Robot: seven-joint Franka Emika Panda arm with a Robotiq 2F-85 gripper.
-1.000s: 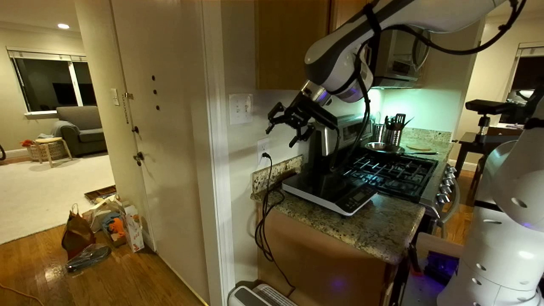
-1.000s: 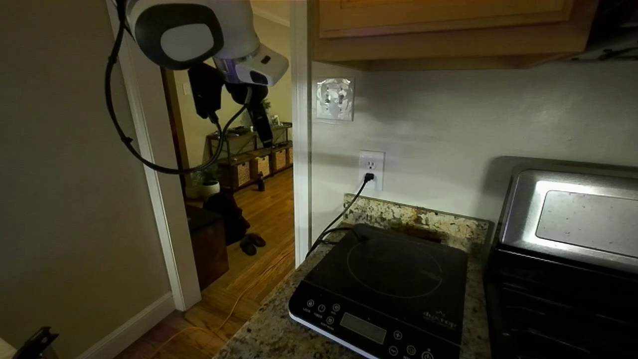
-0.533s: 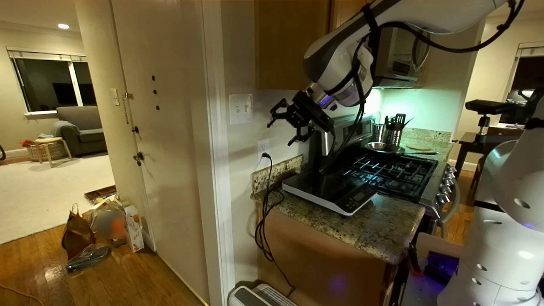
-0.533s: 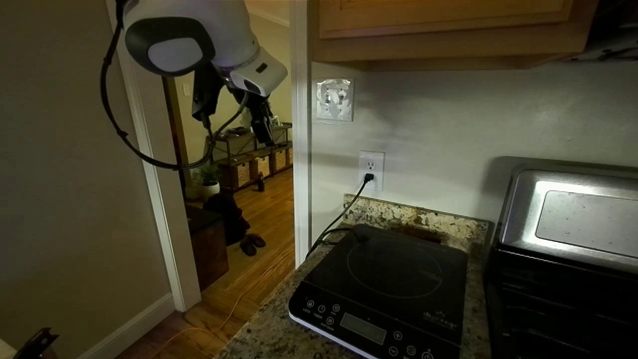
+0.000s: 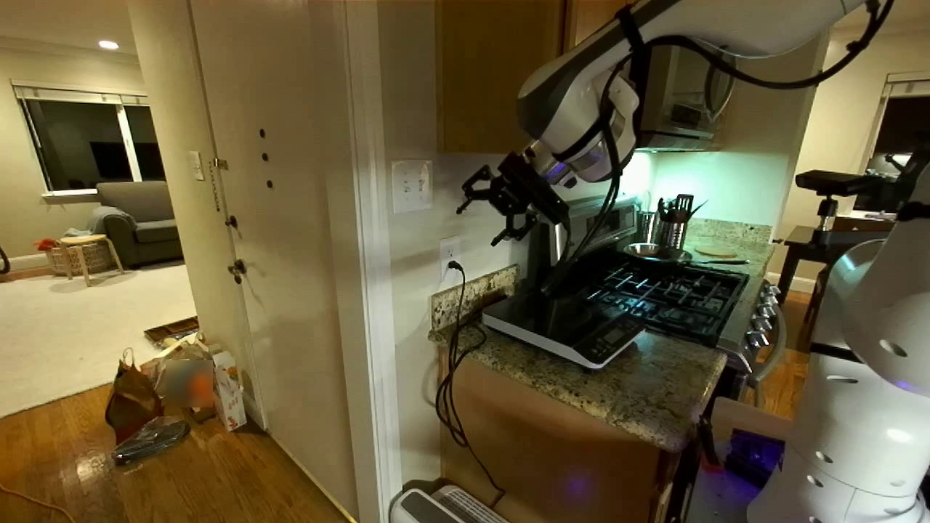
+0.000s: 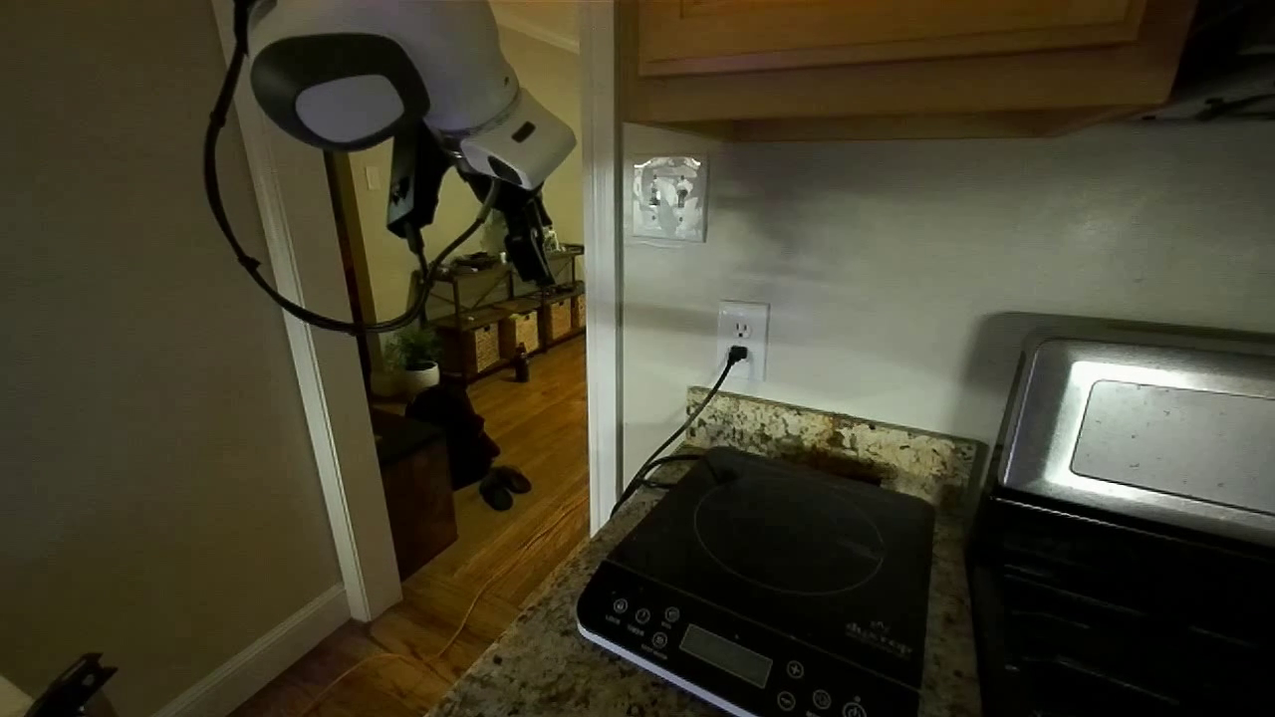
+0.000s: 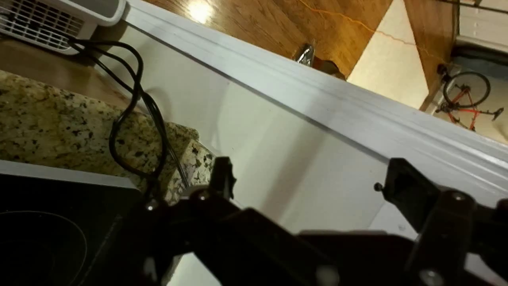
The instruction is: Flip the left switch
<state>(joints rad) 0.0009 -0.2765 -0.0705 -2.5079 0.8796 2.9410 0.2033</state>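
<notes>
The left switch is a small toggle on the white wall plate, beside a second toggle on its right. The plate also shows on the wall beside the door frame in an exterior view. My black gripper is open and empty there, to the right of the plate and slightly lower, apart from it. In an exterior view the gripper hangs left of the plate and lower. In the wrist view the open fingers span bare wall; only a plate corner shows by the right finger, and the toggles are hidden.
An outlet plate with a dark cord sits below the switch plate. A black induction cooktop lies on the granite counter. A wooden cabinet hangs above. The white door frame stands left of the plate.
The wrist has turned and tilted slightly. In an exterior view the fingers have shifted a little right and up. The gripper stays open and the plate looks the same.
</notes>
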